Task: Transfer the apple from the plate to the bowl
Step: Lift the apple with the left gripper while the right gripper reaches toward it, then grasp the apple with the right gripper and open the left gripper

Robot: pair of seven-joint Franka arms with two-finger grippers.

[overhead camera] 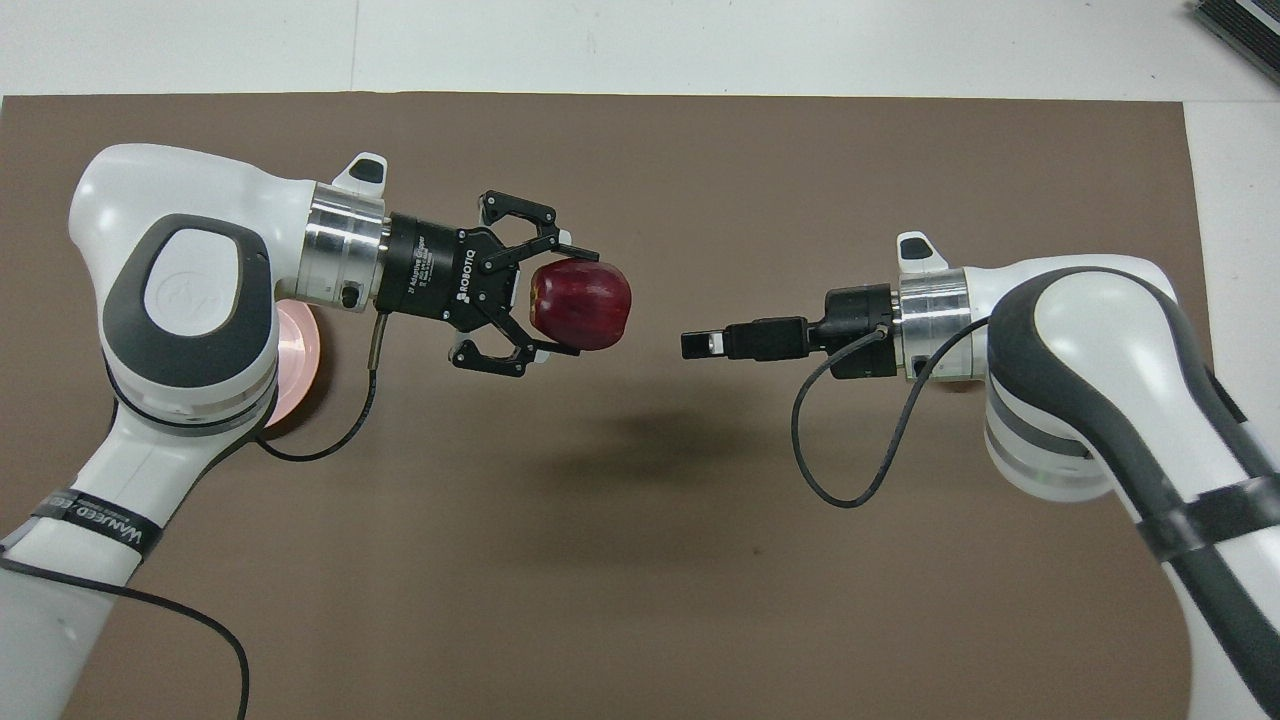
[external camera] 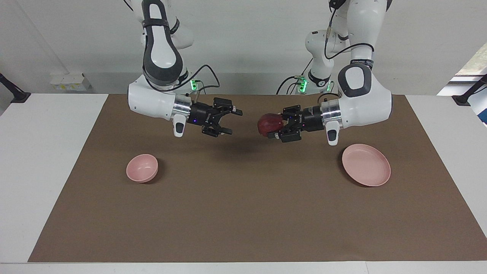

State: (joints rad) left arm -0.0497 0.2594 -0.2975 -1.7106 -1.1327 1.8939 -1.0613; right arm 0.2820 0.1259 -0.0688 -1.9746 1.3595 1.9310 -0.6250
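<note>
My left gripper [external camera: 274,127] is shut on the dark red apple [external camera: 268,124] and holds it in the air over the middle of the mat; it also shows in the overhead view [overhead camera: 578,303] with the apple [overhead camera: 585,305]. My right gripper [external camera: 233,121] is open and empty, in the air, pointing at the apple with a small gap between them; it shows edge-on in the overhead view [overhead camera: 700,343]. The pink plate [external camera: 366,164] lies empty toward the left arm's end. The pink bowl [external camera: 142,168] stands empty toward the right arm's end. From overhead the left arm hides most of the plate [overhead camera: 300,355] and the right arm hides the bowl.
A brown mat [external camera: 243,213] covers most of the white table [external camera: 45,152]. A loose black cable [overhead camera: 850,450] hangs from the right wrist. Nothing else stands on the mat.
</note>
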